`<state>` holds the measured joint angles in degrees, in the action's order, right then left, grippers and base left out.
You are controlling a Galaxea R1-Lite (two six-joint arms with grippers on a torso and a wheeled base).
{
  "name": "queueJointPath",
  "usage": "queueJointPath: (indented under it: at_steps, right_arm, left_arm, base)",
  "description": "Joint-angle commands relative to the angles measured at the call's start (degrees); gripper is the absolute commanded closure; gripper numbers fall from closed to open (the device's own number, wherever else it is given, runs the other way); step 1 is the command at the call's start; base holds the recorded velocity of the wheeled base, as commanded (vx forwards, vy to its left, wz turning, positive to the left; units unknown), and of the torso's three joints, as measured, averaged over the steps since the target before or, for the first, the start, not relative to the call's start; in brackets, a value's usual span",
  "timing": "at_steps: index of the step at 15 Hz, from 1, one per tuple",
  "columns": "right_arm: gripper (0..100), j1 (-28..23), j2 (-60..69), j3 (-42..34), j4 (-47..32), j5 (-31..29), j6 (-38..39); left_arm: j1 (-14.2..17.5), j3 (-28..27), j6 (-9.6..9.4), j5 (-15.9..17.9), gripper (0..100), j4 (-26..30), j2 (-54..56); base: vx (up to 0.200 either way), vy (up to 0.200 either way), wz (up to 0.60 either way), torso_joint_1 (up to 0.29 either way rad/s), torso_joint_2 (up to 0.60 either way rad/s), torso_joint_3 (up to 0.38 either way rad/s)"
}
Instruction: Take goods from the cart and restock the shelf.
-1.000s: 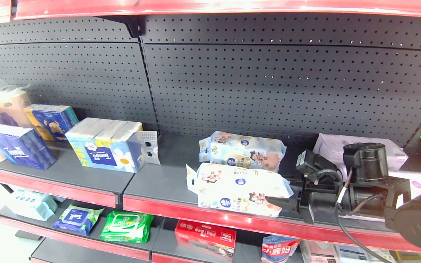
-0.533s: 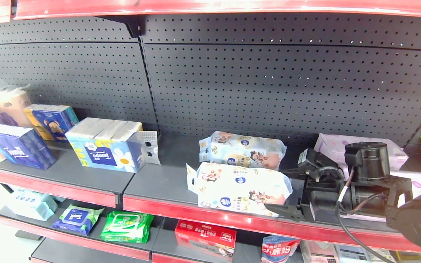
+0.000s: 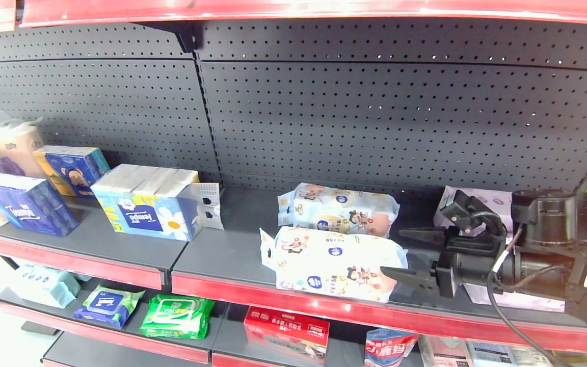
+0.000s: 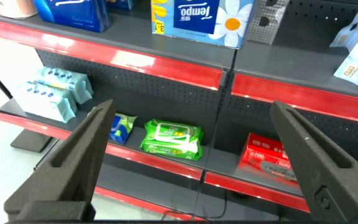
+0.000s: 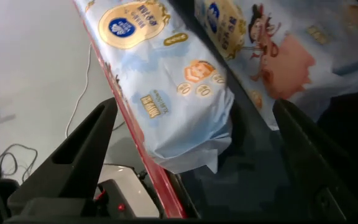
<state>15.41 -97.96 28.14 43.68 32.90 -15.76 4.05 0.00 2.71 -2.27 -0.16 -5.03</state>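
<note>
Wipes pack (image 3: 334,265) lies at the shelf (image 3: 222,255) front. Right gripper (image 3: 393,252) spreads wide at its end; left gripper (image 4: 191,109) is wide too.

Right gripper (image 3: 409,255) is being held level, tips pointing toward the robot's left, jaws spread wide apart. Left gripper (image 4: 191,134) is being held with jaws likewise spread wide.

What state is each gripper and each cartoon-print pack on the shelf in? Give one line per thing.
Left gripper: open, empty.
Right gripper: open, holding nothing.
Front cartoon-print pack: lying flat at the shelf front edge, not clamped.
Rear cartoon-print pack: lying flat, untouched.
</note>
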Motion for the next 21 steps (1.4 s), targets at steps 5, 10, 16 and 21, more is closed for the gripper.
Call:
queueJointPath:
  at_steps: [5, 10, 16, 21]
  right_arm:
    - [0, -1.26, 3.39, 1.75, 0.0, -6.1, 7.68]
    - [0, -1.96, 9.37, 2.63, -1.14, -17.7, 14.27]
    - [0, -9.78, 26.24, 5.26, -25.57, -37.38, 14.44]
    - [0, -15.67, 44.53, -1.86, -34.27, -37.47, 15.67]
  left_arm:
    - [0.0, 0.0, 0.02, -0.02, 0, -0.02, -0.06]
    - [0.0, 0.0, 0.02, -0.02, 0, -0.02, -0.06]
    - [0.0, 0.0, 0.02, -0.02, 0, -0.02, -0.06]
    - [0.0, 0.0, 0.02, -0.02, 0, -0.02, -0.06]
  base:
    - [0.0, 0.0, 0.0, 0.0, 0.0, 0.0]
    - [0.0, 0.0, 0.0, 0.0, 0.0, 0.0]
    - [0.0, 0.0, 0.0, 0.0, 0.0, 0.0]
    - [0.0, 0.0, 0.0, 0.0, 0.0, 0.0]
